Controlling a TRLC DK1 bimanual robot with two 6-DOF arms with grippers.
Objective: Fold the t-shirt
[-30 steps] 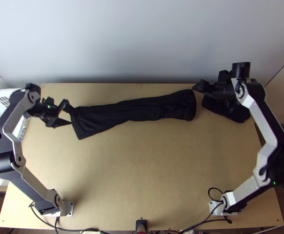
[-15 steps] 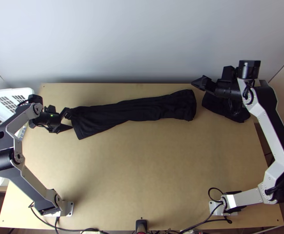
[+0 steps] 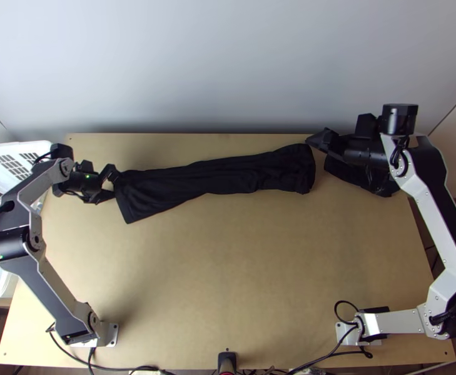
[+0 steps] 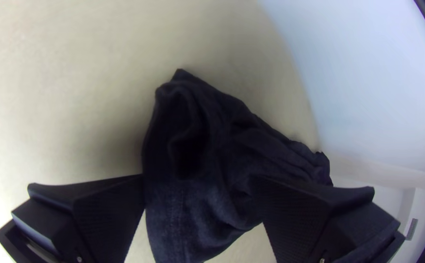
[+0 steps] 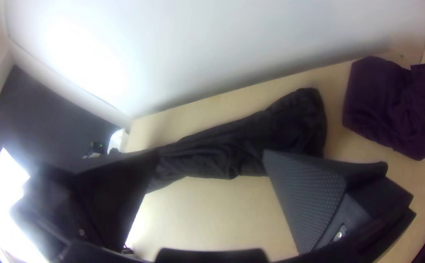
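The black t-shirt point(image 3: 218, 177) lies as a long narrow strip along the table's far part, wrinkled, its left end flaring wider. At that left end is my left gripper point(image 3: 115, 182), open. In the left wrist view, the open left gripper point(image 4: 197, 180) has the shirt point(image 4: 212, 146) between and beyond its fingers, with a raised, hollow fold in it. My right gripper point(image 3: 320, 143) is by the shirt's right end, near its far corner. The right wrist view shows the right gripper point(image 5: 211, 155) wide open, with the shirt point(image 5: 290, 124) beyond.
A dark bundled cloth point(image 3: 359, 175) lies at the far right, partly under the right arm; it looks purple in the right wrist view point(image 5: 392, 107). A white basket point(image 3: 2, 281) stands at the left edge. A pale wall point(image 3: 228, 69) rises behind the table point(image 3: 228, 269).
My left gripper has shifted slightly right, and its fingers stand somewhat closer together. The right arm's elbow and wrist have swung outward to the right. The shirt lies as before.
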